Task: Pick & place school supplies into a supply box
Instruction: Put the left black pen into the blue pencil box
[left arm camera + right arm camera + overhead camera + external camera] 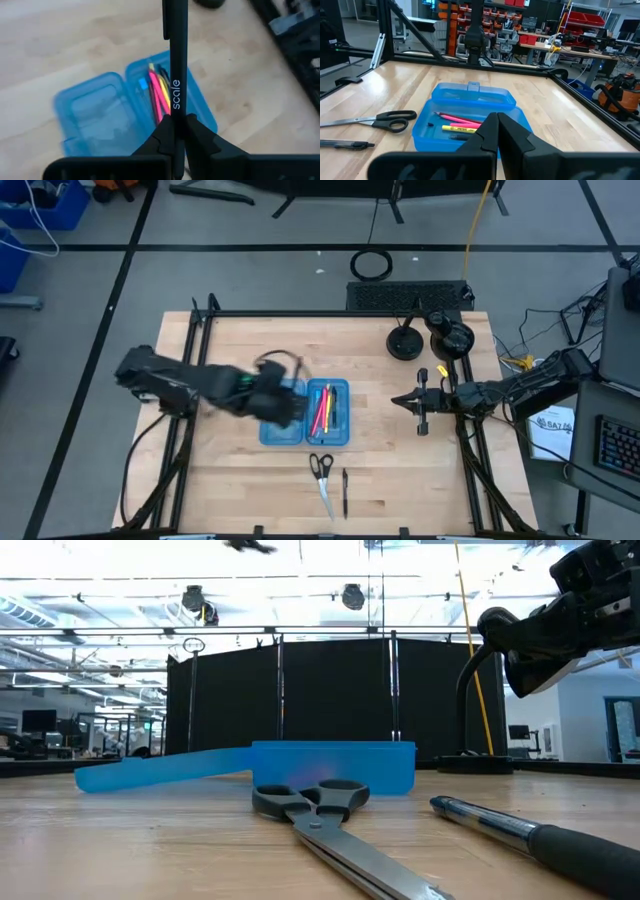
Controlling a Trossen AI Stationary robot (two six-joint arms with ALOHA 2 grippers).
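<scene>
The open blue supply box (305, 413) lies on the table's middle; one half (465, 131) holds pink, yellow and red pens (324, 410), and its other half (160, 769) lies flat beside it. My left gripper (176, 131) hovers over the box (100, 112), shut on a black pen (178, 55). Black-handled scissors (321, 474) and another black pen (345, 492) lie flat on the table near its near edge. My right gripper (497, 131) waits shut and empty to the right of the box (420, 402). My left gripper pinches the black pen between its two fingers (162, 137), just below the printed word on the barrel (176, 112). The pen runs on forward past the fingertips, clip end (165, 22) farthest out. It is lifted clear, above the open box.
Scissors (310, 802) and the loose black pen (520, 830) lie between the box and the near edge. A black desk lamp with a round base sits near the far right corner. A black frame rail (300, 313) borders the table. Bare wood shows to the left of the box.
</scene>
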